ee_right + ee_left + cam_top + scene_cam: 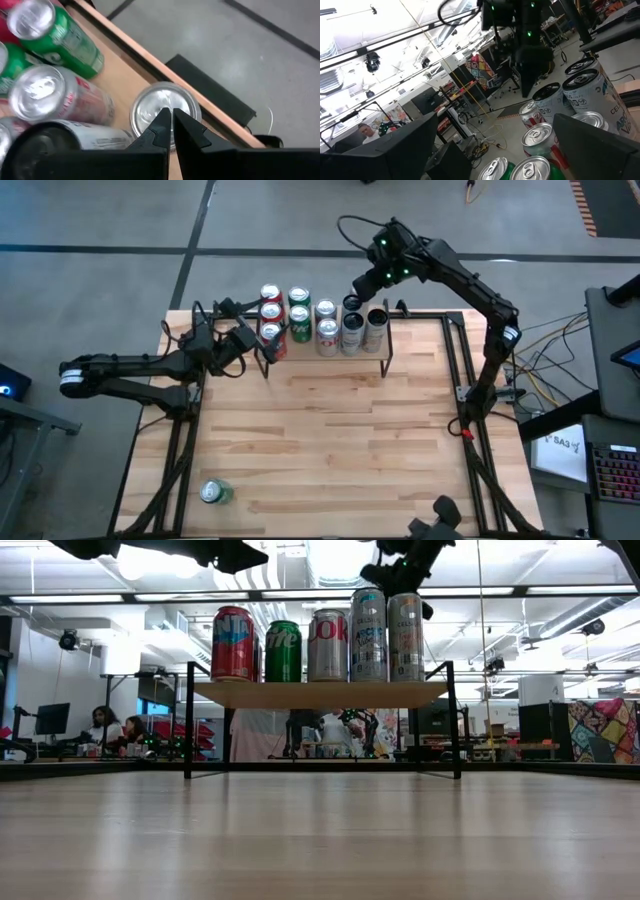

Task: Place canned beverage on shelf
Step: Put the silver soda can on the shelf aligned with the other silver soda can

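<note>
Shelf (pixel 325 352): cans (pixel 326 325) crowding its board edge to edge.
Left gripper (pixel 243 343): hovering beside the left edge, fingers wide, holding nothing.
Right gripper (pixel 360 283): hanging over the far edge, fingers pressed together.
Green can (pixel 215 493): lying near the table's front edge.

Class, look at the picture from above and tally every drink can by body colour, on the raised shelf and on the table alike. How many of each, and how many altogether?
Red metal drink cans: 3
Green metal drink cans: 3, one lying on the table
Silver or white metal drink cans: 6
Total: 12
</note>
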You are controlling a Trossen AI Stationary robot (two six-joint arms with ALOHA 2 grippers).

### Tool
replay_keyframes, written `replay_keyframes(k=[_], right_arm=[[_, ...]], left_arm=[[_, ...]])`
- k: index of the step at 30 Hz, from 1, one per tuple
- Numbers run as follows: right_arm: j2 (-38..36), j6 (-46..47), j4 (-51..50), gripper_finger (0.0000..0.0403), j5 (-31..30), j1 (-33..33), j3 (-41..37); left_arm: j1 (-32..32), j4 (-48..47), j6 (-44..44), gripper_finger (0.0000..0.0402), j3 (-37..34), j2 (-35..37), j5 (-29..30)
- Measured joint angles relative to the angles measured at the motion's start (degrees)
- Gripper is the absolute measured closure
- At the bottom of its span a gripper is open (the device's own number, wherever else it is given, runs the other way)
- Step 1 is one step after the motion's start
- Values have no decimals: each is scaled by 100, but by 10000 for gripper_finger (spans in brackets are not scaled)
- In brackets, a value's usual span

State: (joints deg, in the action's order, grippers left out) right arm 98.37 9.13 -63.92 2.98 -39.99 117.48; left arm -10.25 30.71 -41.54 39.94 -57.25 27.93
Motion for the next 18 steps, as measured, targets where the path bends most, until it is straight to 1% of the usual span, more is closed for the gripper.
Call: replay_keyframes(k=[6,12,15,18], right_arm=[[-7,-29,-184,394,-55,-48,283],[-7,-295,-566,394,-618,-251,418],[-7,-626,-791,394,-652,-425,417],[-7,-1016,-872,394,-620,-589,365]], left_arm=[[0,-42,0,20,0,0,-1],[1,-93,19,20,0,1,1],[-1,-71,35,21,0,2,2],[-3,-70,28,35,0,2,2]])
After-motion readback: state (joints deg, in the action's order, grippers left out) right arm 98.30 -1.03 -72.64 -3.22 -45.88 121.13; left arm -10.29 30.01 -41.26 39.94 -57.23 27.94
